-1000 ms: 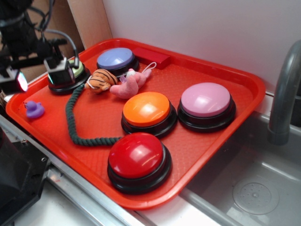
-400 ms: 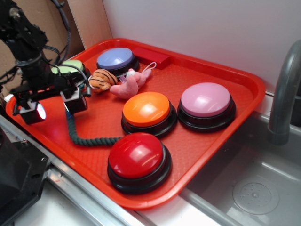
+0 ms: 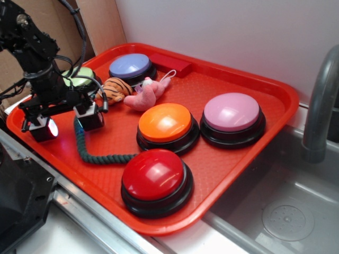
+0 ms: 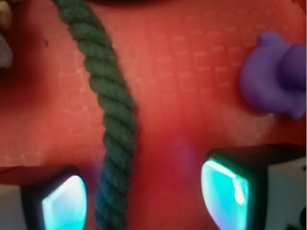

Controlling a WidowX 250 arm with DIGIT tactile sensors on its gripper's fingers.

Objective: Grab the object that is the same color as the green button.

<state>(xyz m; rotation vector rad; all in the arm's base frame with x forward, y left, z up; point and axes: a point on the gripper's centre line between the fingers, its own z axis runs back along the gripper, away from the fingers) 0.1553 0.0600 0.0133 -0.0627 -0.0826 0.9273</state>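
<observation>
The black pincer [image 3: 68, 120] hangs low over the far-left part of the red plastic tray [image 3: 233, 159], and its two fingers stand apart, one on each side of the long dark green twisted rope cord [image 4: 112, 124]. In the wrist view the cord passes between the two glowing fingertips [image 4: 64, 201], nearer to the left one, and it lies flat on the tray; I cannot tell if a fingertip touches it. The small purple rubber duck [image 4: 278, 76] sits just to the right of the cord in that view. In the exterior view the cord [image 3: 98, 153] curves from under the pincer toward the big red domed button [image 3: 156, 180] at the near side. Just behind the pincer stands the light green domed button [image 3: 79, 76] with a black base, partly hidden by the arm. To its right lie the orange striped tiger plush [image 3: 115, 89] and a pink plush toy [image 3: 145, 95].
</observation>
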